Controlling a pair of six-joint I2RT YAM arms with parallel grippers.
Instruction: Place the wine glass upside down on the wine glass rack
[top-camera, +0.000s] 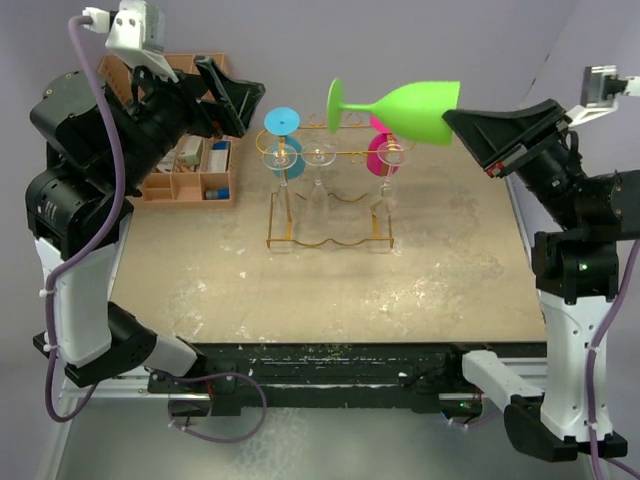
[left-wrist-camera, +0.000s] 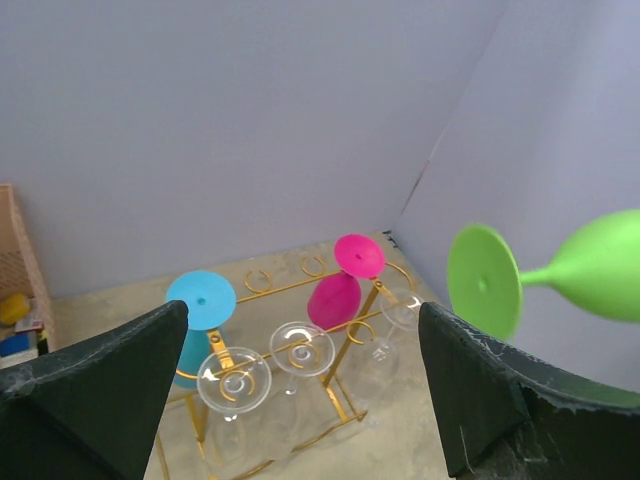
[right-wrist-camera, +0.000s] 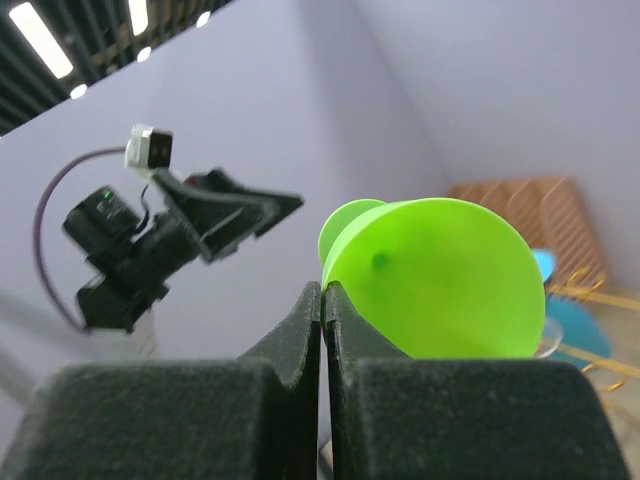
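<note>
Left gripper hangs up and left of the rack. Its jaws stand spread as wide as I see them go, with nothing between them. My left wrist view looks down through the gap onto the rack's top rail.

File organizer, peach, sits on the table left of the rack, apart from it.

Rack is upright mid-table. Hanging from it upside down: a blue glass, three clear glasses, a pink glass.

Green wine glass is in the air above the rack's right end, not touching it. It lies on its side, foot pointing left, bowl mouth to the right.

Right gripper is right of the rack and raised. Its fingers are pinched tight on the rim of the green bowl, carrying the glass.
</note>
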